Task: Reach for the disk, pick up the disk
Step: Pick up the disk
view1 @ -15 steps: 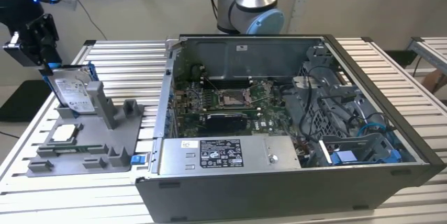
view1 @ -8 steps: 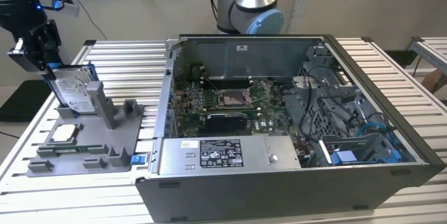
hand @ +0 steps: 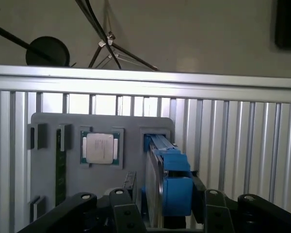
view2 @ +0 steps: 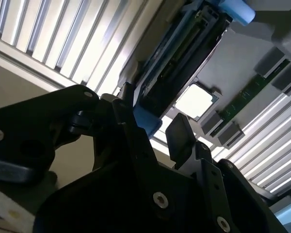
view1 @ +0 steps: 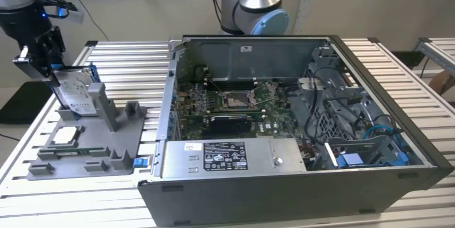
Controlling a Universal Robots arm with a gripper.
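At the exterior view's left, disk (view1: 74, 96) upright on edge in grey tray (view1: 92, 156) — hand (hand: 167, 203) spread, straddling its blue bracket (hand: 170, 160).

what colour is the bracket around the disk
Bright blue; the bracket framing the disk shows best in the first wrist view.

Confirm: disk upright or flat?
Upright, on edge. In the exterior view the disk stands on the grey tray, label facing sideways, with the gripper at its top edge.
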